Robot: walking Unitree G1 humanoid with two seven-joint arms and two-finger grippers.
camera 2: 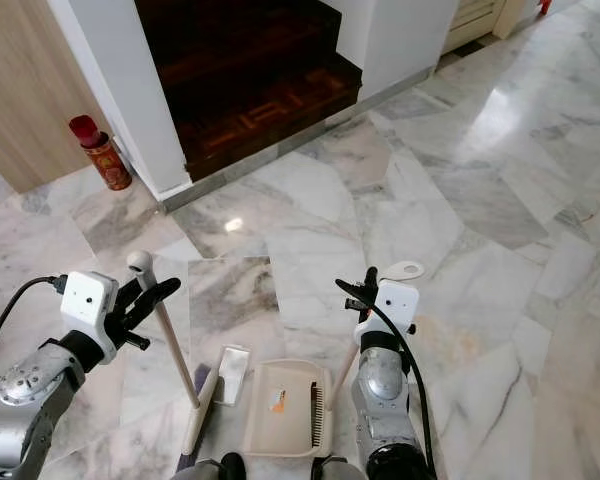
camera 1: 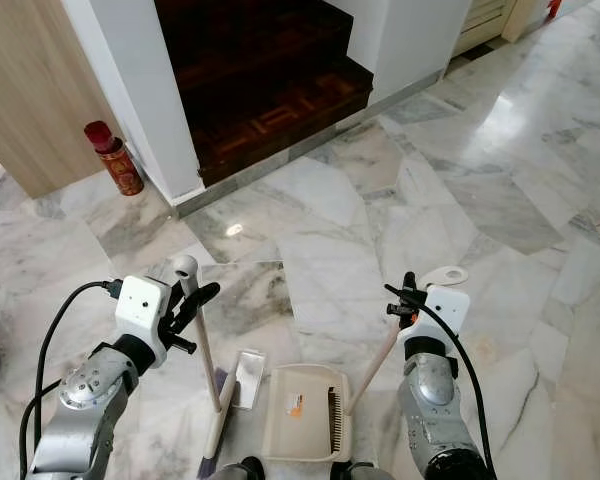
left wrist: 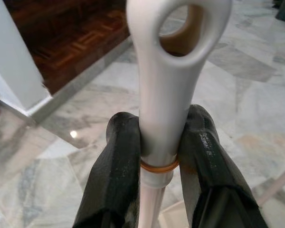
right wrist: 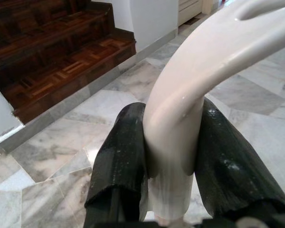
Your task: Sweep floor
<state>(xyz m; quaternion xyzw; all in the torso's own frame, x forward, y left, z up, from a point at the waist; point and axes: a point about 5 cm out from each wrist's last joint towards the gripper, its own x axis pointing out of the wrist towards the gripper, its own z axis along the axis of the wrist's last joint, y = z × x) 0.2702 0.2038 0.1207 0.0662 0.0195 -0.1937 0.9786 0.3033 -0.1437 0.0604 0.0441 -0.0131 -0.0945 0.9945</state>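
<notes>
a polished grey-veined white marble floor [camera 1: 360,220] is seen underfoot. nearest, a cream plastic dustpan [camera 1: 302,410] is laid flat, its pale handle rising up and rightward, where it is clamped between the fingers of the right gripper [right wrist: 164,156]. just left of it, a cream broom with a pale wooden stick [camera 1: 208,360] is stood nearly upright, its looped top pinched by the left gripper [left wrist: 164,156]. farther off, a red cylindrical tin [camera 1: 114,158] is set beside a white wall, near dark wooden parquet stairs [camera 1: 270,90].

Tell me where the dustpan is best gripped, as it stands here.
On the upper handle, just below the hanging loop, from the side, as the right end effector does now. The dustpan lies flat on the floor with its slim handle rising upward.
</notes>
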